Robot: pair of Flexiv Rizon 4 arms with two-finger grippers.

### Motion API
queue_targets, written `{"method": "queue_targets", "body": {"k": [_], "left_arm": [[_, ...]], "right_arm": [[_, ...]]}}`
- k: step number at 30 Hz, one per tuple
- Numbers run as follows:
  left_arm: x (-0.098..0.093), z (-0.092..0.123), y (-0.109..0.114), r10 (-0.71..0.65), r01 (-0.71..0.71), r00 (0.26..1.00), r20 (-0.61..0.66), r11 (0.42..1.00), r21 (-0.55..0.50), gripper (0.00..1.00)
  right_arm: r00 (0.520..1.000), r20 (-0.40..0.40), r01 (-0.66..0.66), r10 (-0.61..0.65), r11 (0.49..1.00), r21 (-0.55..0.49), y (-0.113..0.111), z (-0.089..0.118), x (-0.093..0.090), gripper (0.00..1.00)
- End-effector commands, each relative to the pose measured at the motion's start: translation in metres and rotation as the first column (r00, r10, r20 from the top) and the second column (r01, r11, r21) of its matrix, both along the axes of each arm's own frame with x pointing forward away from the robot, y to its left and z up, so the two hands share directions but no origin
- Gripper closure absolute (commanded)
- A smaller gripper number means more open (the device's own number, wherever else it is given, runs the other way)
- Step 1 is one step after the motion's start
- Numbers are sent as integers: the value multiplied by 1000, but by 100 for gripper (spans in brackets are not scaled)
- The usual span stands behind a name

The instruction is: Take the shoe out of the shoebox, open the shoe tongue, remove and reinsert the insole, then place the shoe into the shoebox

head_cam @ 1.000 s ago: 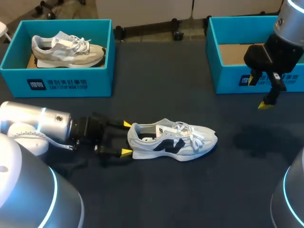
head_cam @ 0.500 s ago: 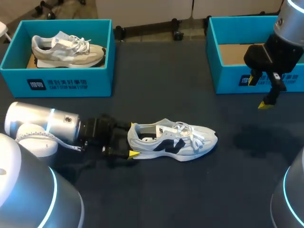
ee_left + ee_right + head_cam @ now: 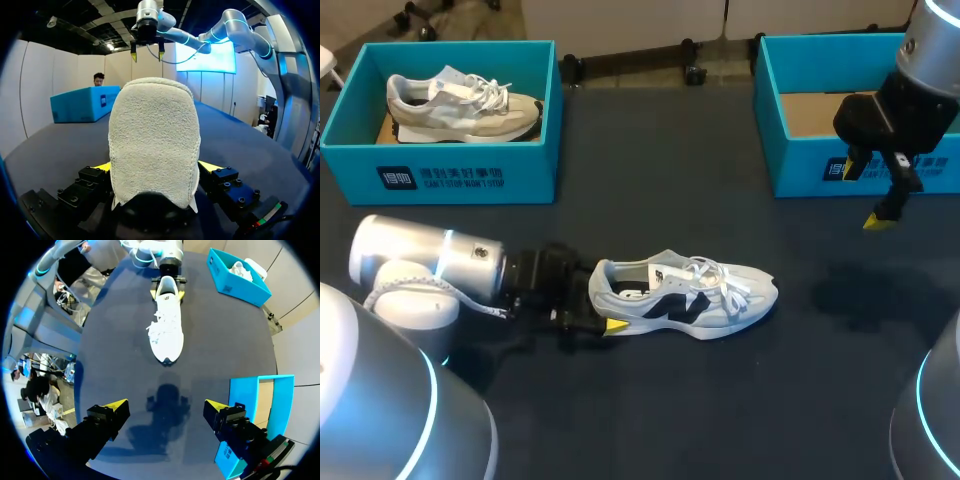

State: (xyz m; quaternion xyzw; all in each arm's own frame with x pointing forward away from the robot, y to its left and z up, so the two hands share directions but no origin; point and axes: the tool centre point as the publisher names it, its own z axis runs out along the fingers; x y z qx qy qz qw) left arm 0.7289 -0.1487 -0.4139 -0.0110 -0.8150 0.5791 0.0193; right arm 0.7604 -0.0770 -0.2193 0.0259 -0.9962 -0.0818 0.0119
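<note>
Dark navy cloth covers the table (image 3: 670,170), smooth and bare between the things on it. The left pincer (image 3: 156,166) lies low over this cloth with its fingers spread wide, one yellow tip to each side of the heel of the shoe (image 3: 685,297). Seen from the left wrist, the pale fuzzy outside of the heel fills the space between those fingers. The shoe is light grey-blue with a black side mark and white laces. It stands on its sole on the cloth, outside both boxes, with its toe pointing away from the left pincer.

The right pincer (image 3: 166,409) hangs above the table, fingers wide apart and holding nothing, its shadow on the cloth beneath it. The shoe lies well ahead of it. The right box (image 3: 820,165), teal with a bare cardboard floor, sits just beside and behind it. Beyond the left pincer stands the left box (image 3: 470,178), also teal, with a beige shoe (image 3: 460,105) inside. Black print marks the front wall of each box, and on the right box the pincer hides part of it.
</note>
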Motion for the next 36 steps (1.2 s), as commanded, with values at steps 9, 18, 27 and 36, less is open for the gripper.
{"method": "queue_targets", "body": {"k": [9,18,27,36], "left_arm": [[0,-5,-4,-11,11,1000,-4,1000,7,100],[2,-5,-4,-32,32,1000,-3,999,23,100],[2,-5,-4,-32,32,1000,-3,999,23,100],[2,-5,-4,-32,32,1000,-3,999,23,100]], "right_arm": [[1000,0,0,0,1000,-1,0,-1,0,0],[1000,0,0,0,1000,-1,0,-1,0,0],[1000,0,0,0,1000,-1,0,-1,0,0],[999,0,38,-38,999,-32,25,12,9,0]]}}
